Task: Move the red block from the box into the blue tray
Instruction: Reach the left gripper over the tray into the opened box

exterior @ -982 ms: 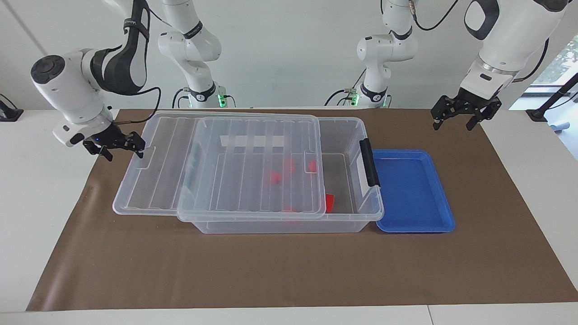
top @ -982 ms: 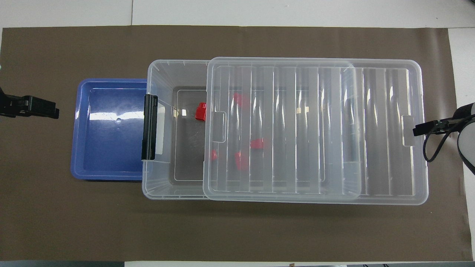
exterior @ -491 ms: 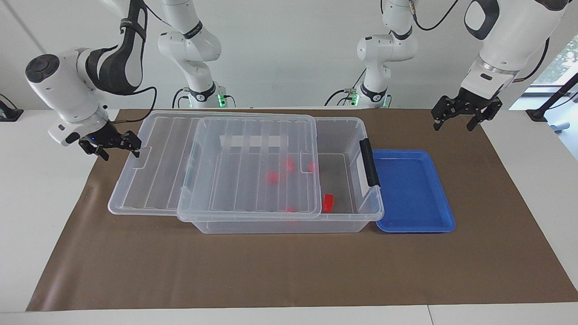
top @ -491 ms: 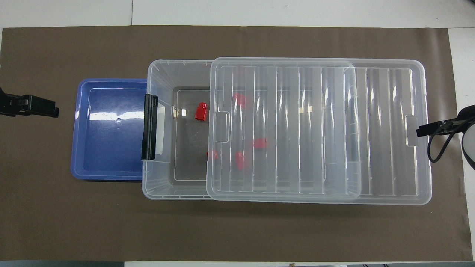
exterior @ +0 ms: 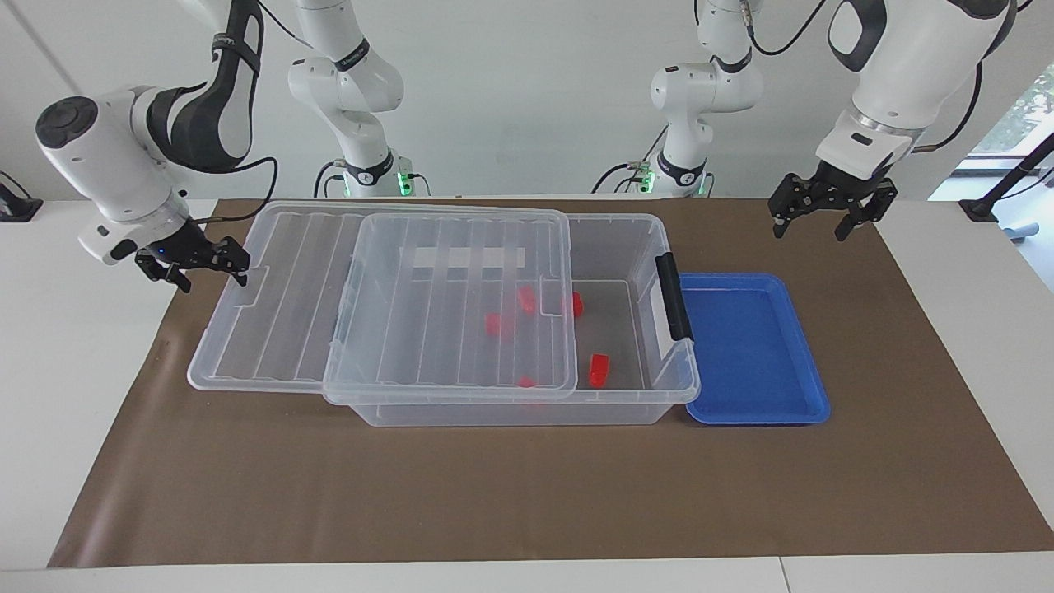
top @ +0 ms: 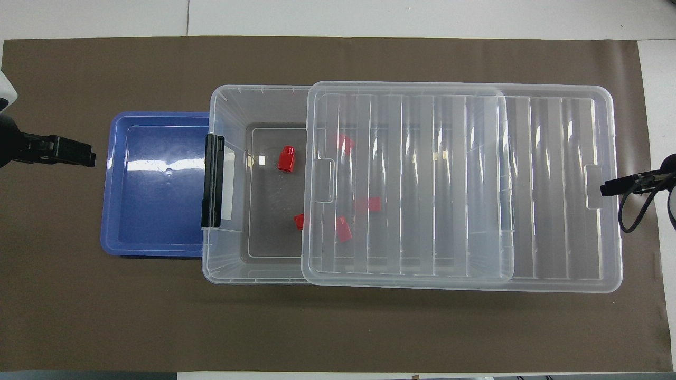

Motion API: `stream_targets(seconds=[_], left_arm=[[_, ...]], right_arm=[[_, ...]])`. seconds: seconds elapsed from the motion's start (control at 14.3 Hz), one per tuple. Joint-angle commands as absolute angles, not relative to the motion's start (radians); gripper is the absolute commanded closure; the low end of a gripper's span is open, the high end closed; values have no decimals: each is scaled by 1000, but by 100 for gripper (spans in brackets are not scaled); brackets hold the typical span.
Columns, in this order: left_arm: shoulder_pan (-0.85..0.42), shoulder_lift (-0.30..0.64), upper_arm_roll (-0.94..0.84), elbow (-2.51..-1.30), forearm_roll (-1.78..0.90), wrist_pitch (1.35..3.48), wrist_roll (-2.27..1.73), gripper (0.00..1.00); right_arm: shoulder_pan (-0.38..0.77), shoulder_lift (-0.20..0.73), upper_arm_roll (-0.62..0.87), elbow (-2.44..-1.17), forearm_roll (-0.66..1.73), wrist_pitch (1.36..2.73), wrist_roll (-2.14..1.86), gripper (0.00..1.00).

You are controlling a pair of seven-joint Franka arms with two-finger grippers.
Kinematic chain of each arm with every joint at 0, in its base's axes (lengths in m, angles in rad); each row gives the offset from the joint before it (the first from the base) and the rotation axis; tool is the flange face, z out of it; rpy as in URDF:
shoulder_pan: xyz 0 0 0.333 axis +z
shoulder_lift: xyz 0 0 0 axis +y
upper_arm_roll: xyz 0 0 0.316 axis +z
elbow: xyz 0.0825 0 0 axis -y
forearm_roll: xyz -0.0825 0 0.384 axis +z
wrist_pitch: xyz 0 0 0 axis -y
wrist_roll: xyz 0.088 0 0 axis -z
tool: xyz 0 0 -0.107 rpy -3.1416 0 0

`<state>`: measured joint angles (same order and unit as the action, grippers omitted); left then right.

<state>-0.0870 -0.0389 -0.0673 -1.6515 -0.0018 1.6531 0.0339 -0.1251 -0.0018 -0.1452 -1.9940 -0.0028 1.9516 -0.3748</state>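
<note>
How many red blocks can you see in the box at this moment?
5, all in the box: one uncovered, one half under the lid's edge, three beneath the lid. The ribbed lid may hide others.

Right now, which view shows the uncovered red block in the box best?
The overhead view: the red block lies in plain sight on the box floor, clear of the lid. The facing view shows it too, smaller and seen slantwise.
</note>
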Motion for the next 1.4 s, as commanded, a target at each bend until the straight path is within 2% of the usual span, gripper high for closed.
stream_targets(seconds=[0.0, 0.42, 0.84, 1.33], left_arm=[[-164, -51, -64, -1707, 18, 1724, -46, 0], [-305, -34, -64, -1776, 18, 1847, -179, 0], [-449, 96, -64, -1772, 71, 1986, -376, 0], [-482, 250, -64, -1773, 72, 2150, -414, 0]], right_arm=[[-138, -15, -149, -2010, 0, 1970, -413, 0], [-141, -12, -163, -1997, 0, 1967, -445, 0], [-141, -12, -164, -1990, 0, 1959, -445, 0], [-140, 5, -147, -1931, 2, 1927, -425, 0]])
